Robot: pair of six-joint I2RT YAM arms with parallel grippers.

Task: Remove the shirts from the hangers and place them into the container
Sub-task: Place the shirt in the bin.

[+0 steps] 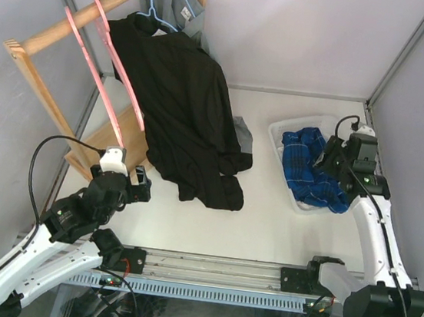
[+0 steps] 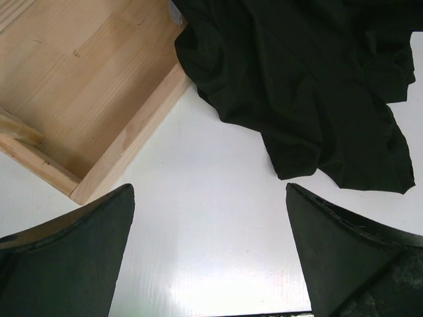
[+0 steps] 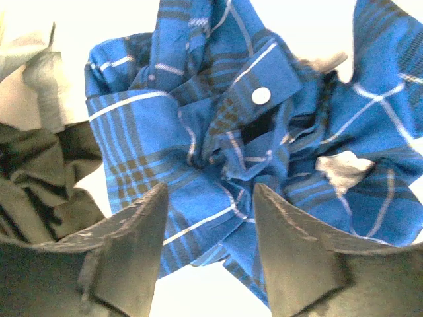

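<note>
A black shirt (image 1: 190,117) hangs from a light-blue hanger (image 1: 154,14) on the wooden rack, and its hem trails on the table (image 2: 310,86). Behind it a grey shirt (image 1: 175,3) hangs on another light-blue hanger (image 1: 186,6). Two bare pink hangers (image 1: 101,83) hang on the rack bar. The white container (image 1: 297,206) at the right holds the crumpled blue plaid shirt (image 1: 309,170) (image 3: 198,112). My right gripper (image 1: 326,159) (image 3: 210,191) hovers over it, fingers apart, pinching no cloth. My left gripper (image 1: 145,183) (image 2: 210,191) stands wide open above the bare table, left of the black hem.
The wooden rack's base board (image 2: 86,86) lies just ahead and left of the left gripper. A grey bit of cloth (image 1: 242,135) pokes out from behind the black shirt. Pale cloth (image 3: 26,46) and dark crumpled cloth (image 3: 39,178) lie left of the plaid shirt.
</note>
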